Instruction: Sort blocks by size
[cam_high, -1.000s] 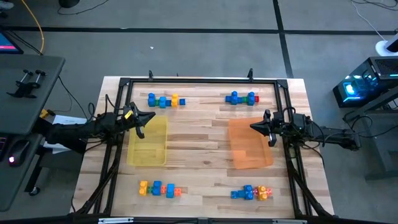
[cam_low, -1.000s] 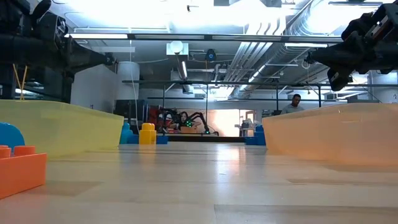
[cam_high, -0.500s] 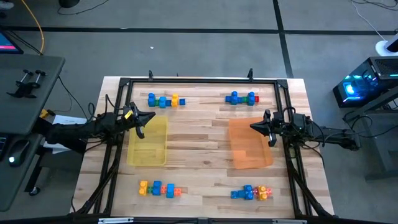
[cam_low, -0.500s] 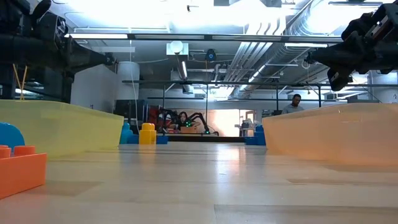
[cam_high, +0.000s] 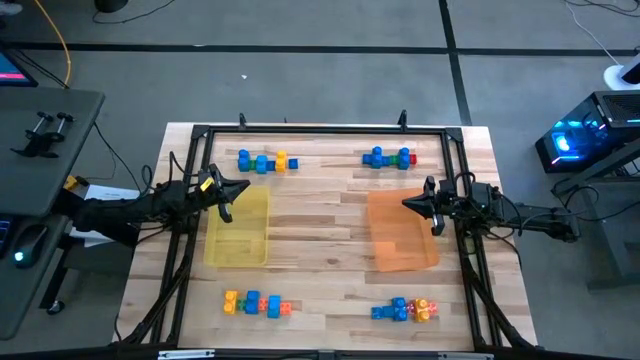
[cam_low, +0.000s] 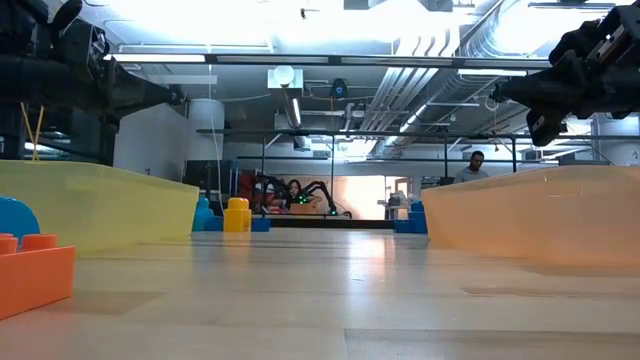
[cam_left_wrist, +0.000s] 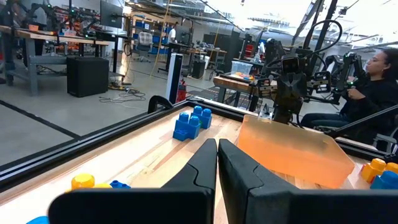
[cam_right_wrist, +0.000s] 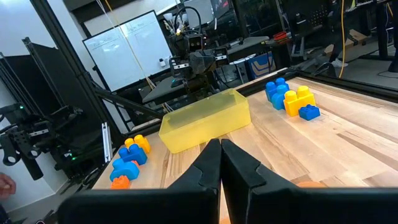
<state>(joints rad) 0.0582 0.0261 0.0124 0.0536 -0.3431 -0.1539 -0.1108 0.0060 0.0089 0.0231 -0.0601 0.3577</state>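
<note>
Four clusters of blocks lie on the wooden table: far left (cam_high: 262, 162), far right (cam_high: 388, 157), near left (cam_high: 257, 304) and near right (cam_high: 405, 310). Each mixes larger blue bricks with tiny coloured cubes. My left gripper (cam_high: 243, 190) hangs shut above the far end of the yellow tray (cam_high: 238, 227), pointing level toward the table's right. My right gripper (cam_high: 405, 203) hangs shut above the far end of the orange tray (cam_high: 401, 229), pointing level toward the left. Both wrist views show the fingers closed together, left (cam_left_wrist: 217, 149) and right (cam_right_wrist: 220, 149), with nothing between them.
A black frame (cam_high: 320, 130) runs around the table's work area. The two trays stand side by side, with bare wood (cam_high: 318, 230) between them. A person (cam_left_wrist: 379, 81) sits beyond the table's right side. An orange brick (cam_low: 35, 270) lies close to the low camera.
</note>
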